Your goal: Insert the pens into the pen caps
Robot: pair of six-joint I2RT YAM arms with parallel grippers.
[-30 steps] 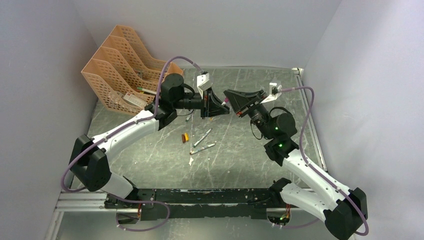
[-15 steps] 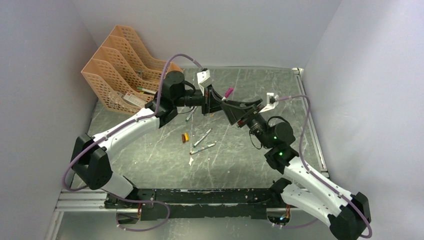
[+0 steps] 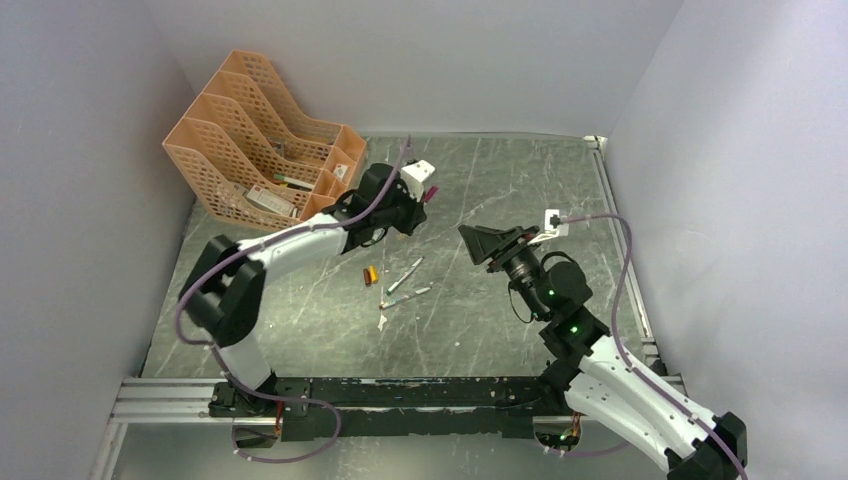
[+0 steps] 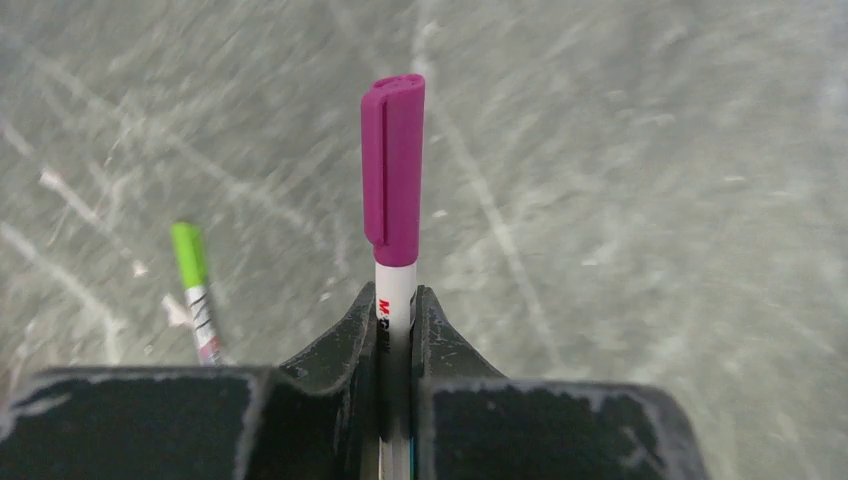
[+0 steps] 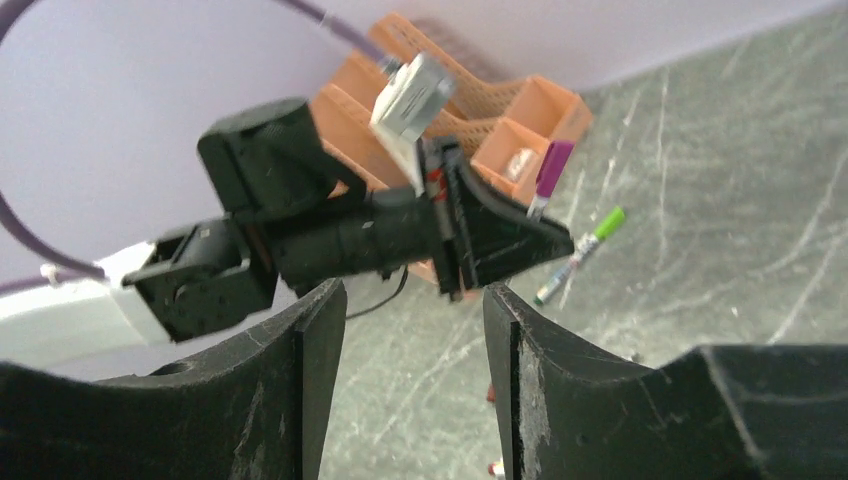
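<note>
Magenta cap is seated on the pen pinched in the left gripper, best laid gently on the tabletop clear of the green-capped pen; right gripper gapes empty

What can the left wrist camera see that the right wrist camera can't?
Only the left wrist view: a close look at the grip, with red print visible on the pen's white barrel just above the fingers.

Only the right wrist view: the right claw, open with nothing between its fingers, the left arm seen from outside, and the orange rack behind it.

Both: the left claw shut on the magenta-capped pen, the green-tipped pen lying flat, and the grey marbled table.
</note>
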